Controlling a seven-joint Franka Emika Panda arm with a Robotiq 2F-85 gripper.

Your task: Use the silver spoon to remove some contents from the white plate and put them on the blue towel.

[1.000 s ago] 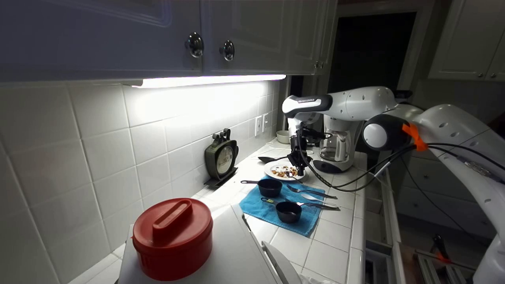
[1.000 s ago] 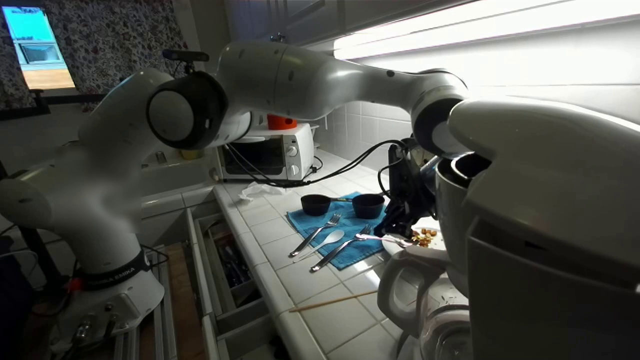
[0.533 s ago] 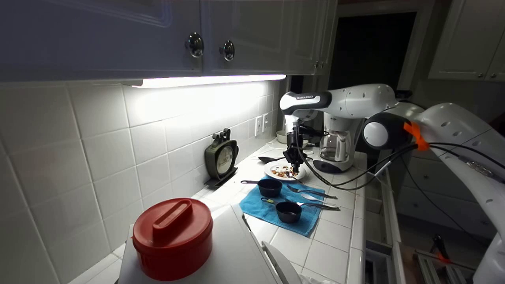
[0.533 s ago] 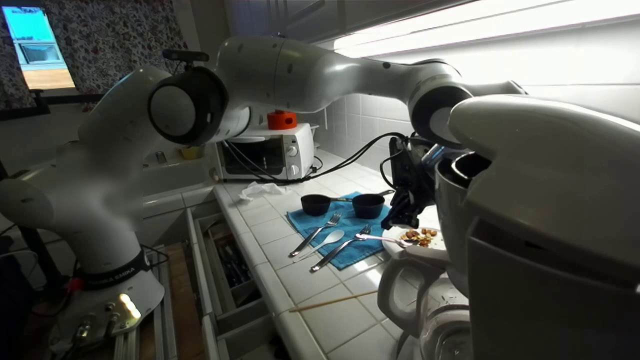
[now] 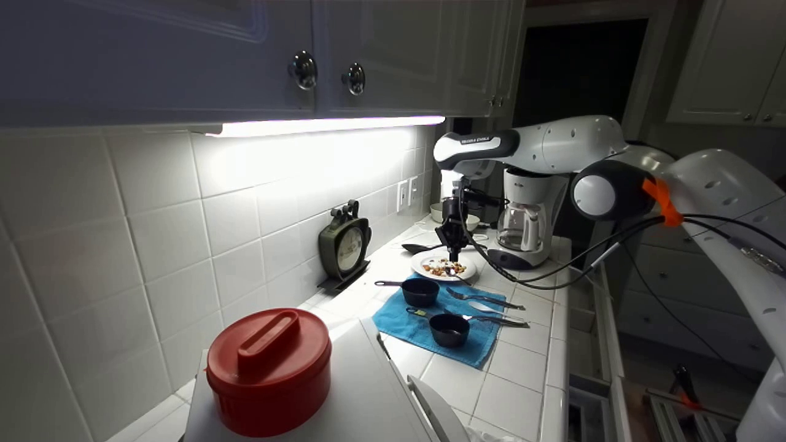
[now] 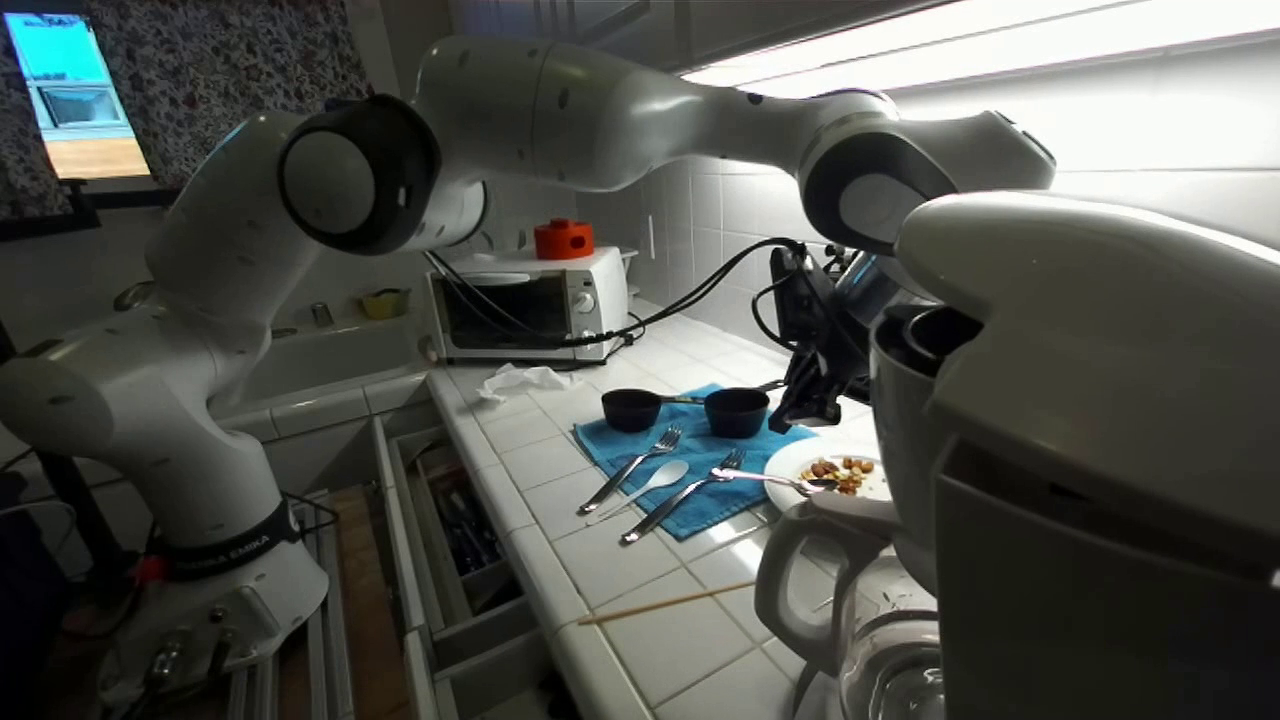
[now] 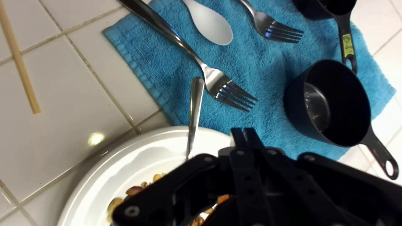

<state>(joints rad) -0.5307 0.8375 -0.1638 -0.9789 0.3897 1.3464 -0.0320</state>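
The gripper [image 7: 244,130] is observed above the white plate [image 7: 91,185], its fingertips pressed together and nothing seen between them. The silver spoon [image 7: 195,105] is ungrasped, laid across the plate's rim, its handle end above the blue towel [image 7: 267,84] and close beside a fork [image 7: 213,78]; whether the two touch cannot be told. The contents [image 6: 848,478] are borne on the plate, and transfer is judged outstanding. Should the gripper be lowered with its fingers unparted, the handle would likely be pushed rather than taken. Since the handle is slim and apparently propped on the rim, the spoon could be pivoted by pressure on its end and contents flicked out. The fork could be dragged along if both were caught in one pinch. Misplaced spillage is also possible, the towel being partly occupied by a dark cup [image 7: 328,103]. The meeting of the fingertips is established by the wrist view, where the spoon's bowl is hidden behind the gripper; in an exterior view that bowl [image 6: 820,485] is disclosed beside the contents, though part of the plate is concealed there by the coffee maker [image 6: 1090,400].
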